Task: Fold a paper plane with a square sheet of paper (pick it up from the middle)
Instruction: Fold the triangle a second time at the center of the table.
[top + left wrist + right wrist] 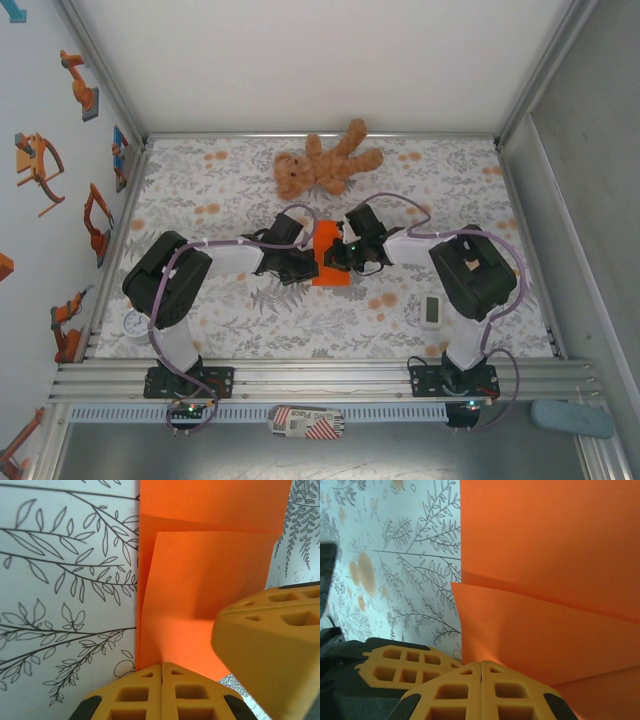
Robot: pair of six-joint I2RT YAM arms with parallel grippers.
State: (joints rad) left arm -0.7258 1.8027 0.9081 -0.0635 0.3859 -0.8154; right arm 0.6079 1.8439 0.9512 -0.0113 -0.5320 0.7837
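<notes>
A: Entry one, paper?
B: Orange sheet of paper (331,273), partly folded with overlapping flaps, flat at the middle of the flowered table (220,190), on the near side of the teddy bear (325,162).
A: Left gripper (303,262)?
B: Clenched, fingers together, tips at the sheet's edge. Whether paper is pinched, cannot tell.
A: Right gripper (346,255)?
B: Clenched likewise, tips on the sheet, just beside the left.
A: Sundries?
B: One white gadget (432,310), well apart to the right.

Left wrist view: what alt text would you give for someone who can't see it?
A partly folded bright orange square sheet of paper lies on a leaf-printed tablecloth. The shut yellow left gripper points at its near edge; a right gripper finger reaches in from the right.
</notes>
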